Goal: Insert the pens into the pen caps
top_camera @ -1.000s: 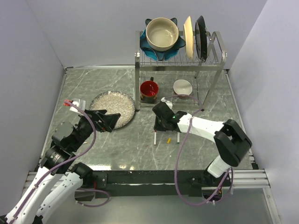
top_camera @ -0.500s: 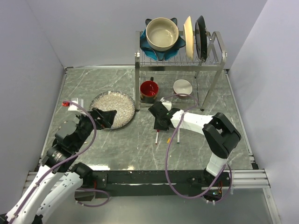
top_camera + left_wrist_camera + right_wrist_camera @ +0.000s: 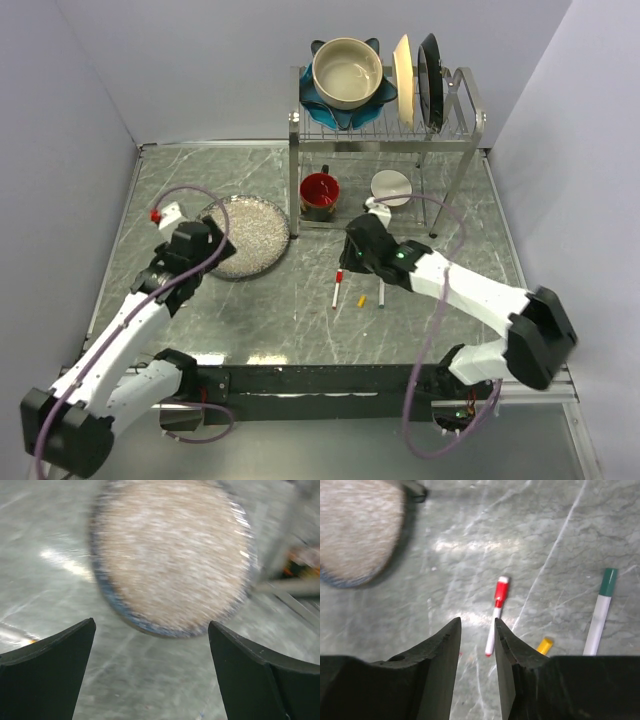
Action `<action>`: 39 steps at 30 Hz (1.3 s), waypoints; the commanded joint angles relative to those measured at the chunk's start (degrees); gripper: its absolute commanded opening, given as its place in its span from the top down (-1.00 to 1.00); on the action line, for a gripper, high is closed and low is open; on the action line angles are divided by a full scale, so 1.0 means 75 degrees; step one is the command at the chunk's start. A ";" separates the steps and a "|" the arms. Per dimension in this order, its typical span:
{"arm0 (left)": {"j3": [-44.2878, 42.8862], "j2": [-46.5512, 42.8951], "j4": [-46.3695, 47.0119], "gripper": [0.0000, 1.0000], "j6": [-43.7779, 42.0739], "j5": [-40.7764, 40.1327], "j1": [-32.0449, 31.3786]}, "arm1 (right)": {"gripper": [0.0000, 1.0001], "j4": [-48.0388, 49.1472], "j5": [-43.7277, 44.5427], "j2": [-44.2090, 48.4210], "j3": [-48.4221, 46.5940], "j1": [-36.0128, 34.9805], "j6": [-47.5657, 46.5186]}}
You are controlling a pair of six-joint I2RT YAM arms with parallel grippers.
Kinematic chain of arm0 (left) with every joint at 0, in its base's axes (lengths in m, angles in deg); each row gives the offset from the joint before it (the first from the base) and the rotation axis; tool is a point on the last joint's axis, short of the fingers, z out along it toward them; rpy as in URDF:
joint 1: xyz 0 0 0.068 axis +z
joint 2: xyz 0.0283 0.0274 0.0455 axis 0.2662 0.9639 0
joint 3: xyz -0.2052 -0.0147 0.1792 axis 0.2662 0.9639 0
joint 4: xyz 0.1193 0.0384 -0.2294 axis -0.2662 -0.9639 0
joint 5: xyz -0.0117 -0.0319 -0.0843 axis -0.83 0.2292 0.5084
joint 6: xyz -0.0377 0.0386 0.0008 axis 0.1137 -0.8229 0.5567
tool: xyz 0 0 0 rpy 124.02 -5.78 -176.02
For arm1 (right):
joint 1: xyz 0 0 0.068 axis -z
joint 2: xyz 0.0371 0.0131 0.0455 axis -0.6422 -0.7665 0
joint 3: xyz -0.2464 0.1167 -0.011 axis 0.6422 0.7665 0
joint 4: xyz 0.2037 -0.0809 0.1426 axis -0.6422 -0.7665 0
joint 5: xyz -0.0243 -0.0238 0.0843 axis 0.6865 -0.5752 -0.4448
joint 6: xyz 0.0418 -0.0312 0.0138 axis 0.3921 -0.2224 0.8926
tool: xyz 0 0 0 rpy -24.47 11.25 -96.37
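A white pen with a red cap on one end (image 3: 338, 288) (image 3: 497, 611) lies on the marble table, just beyond my right gripper's tips. A loose yellow pen cap (image 3: 361, 299) (image 3: 544, 645) lies to its right. Further right lies a white pen with a green end (image 3: 383, 297) (image 3: 599, 614). My right gripper (image 3: 356, 262) (image 3: 477, 625) hangs above the red pen, open by a narrow gap with nothing between the fingers. My left gripper (image 3: 205, 250) (image 3: 151, 625) is wide open and empty, well above the table at the near edge of the speckled plate.
The speckled plate (image 3: 240, 235) (image 3: 170, 555) lies left of centre. A metal dish rack (image 3: 385, 135) at the back carries bowls and upright plates. A red mug (image 3: 319, 190) and a white bowl (image 3: 391, 186) stand under it.
My right gripper's jaws have spread apart and it has drawn back from the red pen, which stays on the table. My left arm has swung left and down beside the plate.
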 commanded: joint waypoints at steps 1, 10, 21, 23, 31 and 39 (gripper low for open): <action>-0.0093 0.0253 -0.0289 -0.99 0.0359 0.0526 0.1702 | 0.19 0.0875 -0.0808 0.1032 0.0651 0.0044 -0.0355; 0.1101 0.0769 0.0250 -0.91 0.1271 0.2075 0.4634 | 0.22 0.1825 -0.1925 0.1701 0.1343 0.0032 -0.0519; 0.1185 0.1625 -0.0686 -0.90 0.4272 0.0460 0.4753 | 0.23 0.2013 -0.2335 0.1819 0.1390 0.0032 -0.0718; 0.1127 0.1613 -0.0710 -0.88 0.4426 0.0342 0.4753 | 0.23 0.1978 -0.2323 0.1737 0.1355 0.0044 -0.0730; -0.0302 0.1742 0.0273 -0.96 0.0228 0.0129 0.4753 | 0.24 0.2048 -0.2347 0.1690 0.1343 0.0044 -0.0812; -0.1406 0.2737 0.1350 -0.64 -0.4929 0.1854 0.3654 | 0.24 0.2200 -0.2359 0.1760 0.1542 0.0044 -0.0765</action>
